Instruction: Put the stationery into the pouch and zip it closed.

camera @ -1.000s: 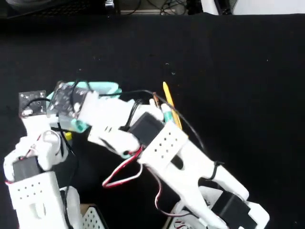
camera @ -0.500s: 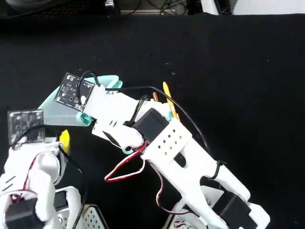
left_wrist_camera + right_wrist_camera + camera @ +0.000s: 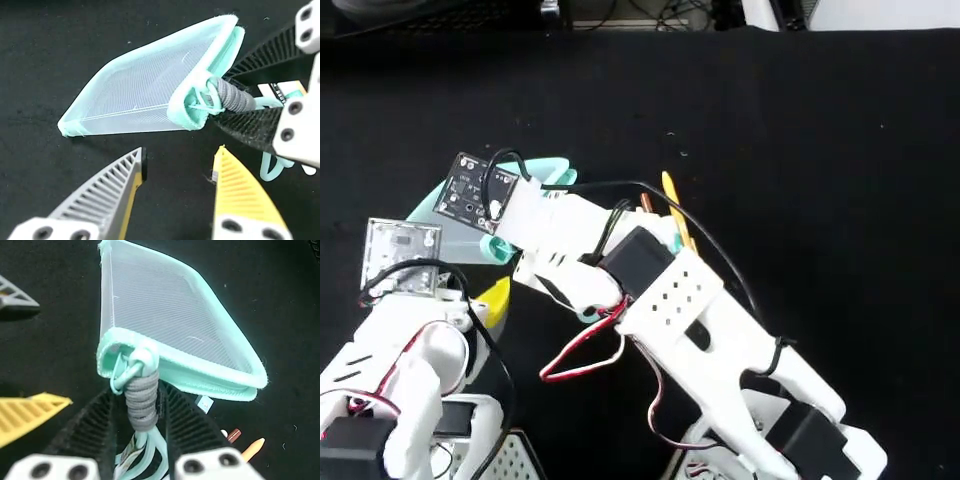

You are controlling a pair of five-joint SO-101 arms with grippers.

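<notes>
Left gripper [image 3: 177,156]: my fingers are spread apart, hovering just short of the pouch [image 3: 150,85] at its zip corner.
Right gripper [image 3: 141,390]: I am clamped on the grey-wrapped pull [image 3: 141,402] at that same corner, my arm stretched across toward the left arm.
Pouch: teal mesh over the black table [image 3: 820,150]; its contents I cannot tell.
Stationery: a yellow pencil [image 3: 677,222] and a brown-tipped piece [image 3: 646,204] lie outside, partly hidden beside my right arm.
</notes>
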